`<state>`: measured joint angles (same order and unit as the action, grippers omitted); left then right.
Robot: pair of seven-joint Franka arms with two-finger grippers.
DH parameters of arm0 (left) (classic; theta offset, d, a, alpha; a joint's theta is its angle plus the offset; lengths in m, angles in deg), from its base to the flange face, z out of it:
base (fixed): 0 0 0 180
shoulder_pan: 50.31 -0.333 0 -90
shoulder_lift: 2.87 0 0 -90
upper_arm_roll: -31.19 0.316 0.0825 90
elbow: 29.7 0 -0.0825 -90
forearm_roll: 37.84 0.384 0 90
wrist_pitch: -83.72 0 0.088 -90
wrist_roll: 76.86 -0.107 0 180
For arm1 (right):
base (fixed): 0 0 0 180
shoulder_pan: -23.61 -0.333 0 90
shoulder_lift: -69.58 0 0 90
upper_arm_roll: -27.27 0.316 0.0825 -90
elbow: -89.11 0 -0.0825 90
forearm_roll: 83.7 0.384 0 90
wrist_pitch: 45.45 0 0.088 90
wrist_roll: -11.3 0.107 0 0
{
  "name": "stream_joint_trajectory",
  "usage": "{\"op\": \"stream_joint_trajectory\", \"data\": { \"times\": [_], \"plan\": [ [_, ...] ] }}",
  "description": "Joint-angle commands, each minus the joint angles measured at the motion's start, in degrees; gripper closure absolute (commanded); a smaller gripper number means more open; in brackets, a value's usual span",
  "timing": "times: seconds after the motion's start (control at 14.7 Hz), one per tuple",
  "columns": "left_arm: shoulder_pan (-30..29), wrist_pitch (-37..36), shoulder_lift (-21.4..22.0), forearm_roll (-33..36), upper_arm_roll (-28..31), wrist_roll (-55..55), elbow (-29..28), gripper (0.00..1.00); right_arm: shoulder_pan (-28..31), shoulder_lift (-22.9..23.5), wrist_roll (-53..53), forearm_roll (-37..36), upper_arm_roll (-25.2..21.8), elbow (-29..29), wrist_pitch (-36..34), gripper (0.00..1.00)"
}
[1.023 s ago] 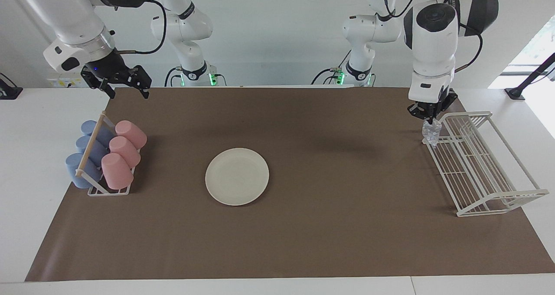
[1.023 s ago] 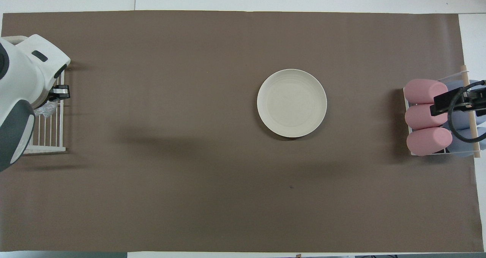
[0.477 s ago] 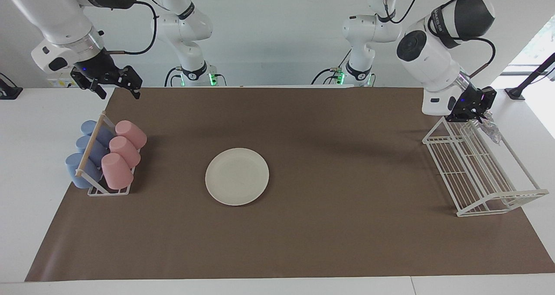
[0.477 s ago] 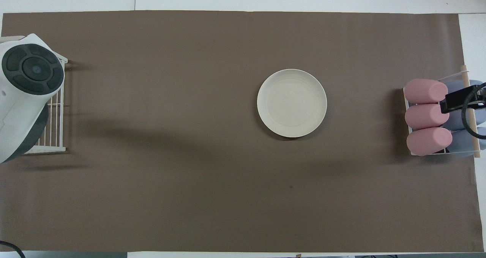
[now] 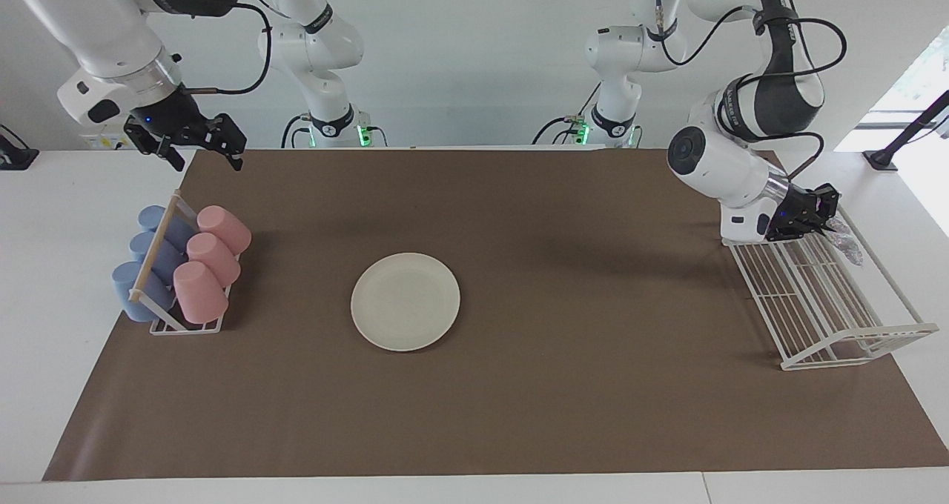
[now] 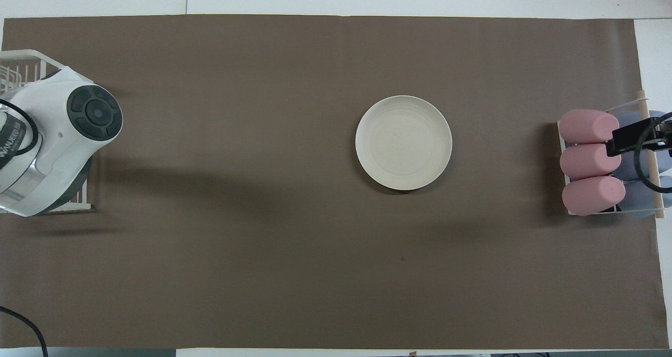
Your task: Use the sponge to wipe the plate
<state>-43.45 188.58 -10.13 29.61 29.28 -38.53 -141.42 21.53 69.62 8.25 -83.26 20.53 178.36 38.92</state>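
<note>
A: What holds what on the table?

B: A white wire rack [image 5: 819, 296] stands at the left arm's end of the brown mat [image 5: 519, 408]. The left gripper [image 5: 821, 219] hangs over the end of it nearer the robots, clenched on the sponge [image 5: 845, 239], a small silvery, glittery pad; whether the pad touches the wires is hard to tell. At the right arm's end, a small stand with a wooden bar [image 5: 156, 248] holds three pink cups [image 5: 211, 263] and blue cups [image 5: 148, 256] lying on their sides.

A: And the plate?

B: The plate [image 5: 405, 302], round, flat and cream with a shallow rim, lies bare near the mat's middle, well apart from both holders, with open mat all around it.

A: The other arm?

B: The right gripper [image 5: 200, 148] waits with fingers spread, over the mat's edge near the cups.
</note>
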Motion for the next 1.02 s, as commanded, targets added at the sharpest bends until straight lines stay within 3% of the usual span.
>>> {"op": "stream_joint_trajectory", "data": {
  "times": [0.0, 0.68, 0.75, 0.89, 0.95],
  "plan": [
    [0.6, 0.7, -2.5, 2.3, -0.2, 9.2, -1.6, 1.00, 0.2, -0.2, -0.6, -0.3, 0.4, 0.2, 0.5, 0.00],
    [0.5, 4.2, -2.3, 1.6, -0.5, 12.1, -3.3, 0.97, 0.0, -0.2, 0.7, -0.3, 0.6, 0.0, 0.7, 0.00],
    [0.5, 4.7, -2.3, 1.6, -0.5, 12.0, -3.2, 0.77, 0.0, -0.2, 0.7, -0.3, 0.5, 0.0, 0.6, 0.00],
    [0.4, 5.0, -2.4, 1.5, -0.6, 12.0, -3.1, 0.00, 0.0, -0.2, 0.6, -0.3, 0.6, 0.0, 0.5, 0.00],
    [0.4, 5.0, -2.4, 1.5, -0.5, 12.0, -3.0, 0.00, 0.0, -0.2, 0.7, -0.3, 0.6, 0.0, 0.5, 0.00]
  ]
}}
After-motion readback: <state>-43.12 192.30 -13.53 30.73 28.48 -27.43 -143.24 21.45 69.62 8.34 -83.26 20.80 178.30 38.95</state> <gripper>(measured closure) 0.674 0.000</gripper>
